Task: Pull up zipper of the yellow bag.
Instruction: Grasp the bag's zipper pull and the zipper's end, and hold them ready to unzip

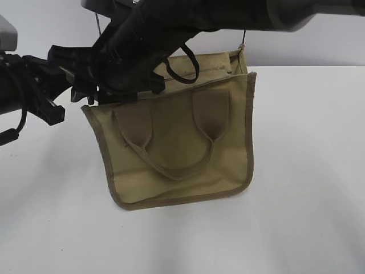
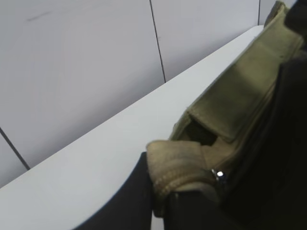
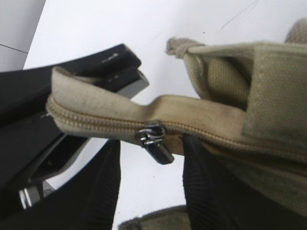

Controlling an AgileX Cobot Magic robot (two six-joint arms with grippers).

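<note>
The yellow bag [image 1: 177, 142] rests on the white table, with its U-shaped handle facing the exterior camera. My left gripper [image 1: 85, 94] is shut on the bag's top left corner; the left wrist view shows the jaws [image 2: 162, 199] pinching a fold of the bag's canvas [image 2: 175, 163]. My right gripper [image 1: 137, 80] reaches across to the bag's top. In the right wrist view its jaws [image 3: 151, 160] are open on either side of the silver pull tab [image 3: 156, 141], which hangs from the tan zipper [image 3: 96, 125]. The fingers do not touch the tab.
The white table [image 1: 296, 217] lies under and around the bag, with a pale wall behind. The black left gripper body [image 3: 57, 91] sits close to the left of the right jaws. A black cable loop [image 1: 191, 65] hangs over the bag's top.
</note>
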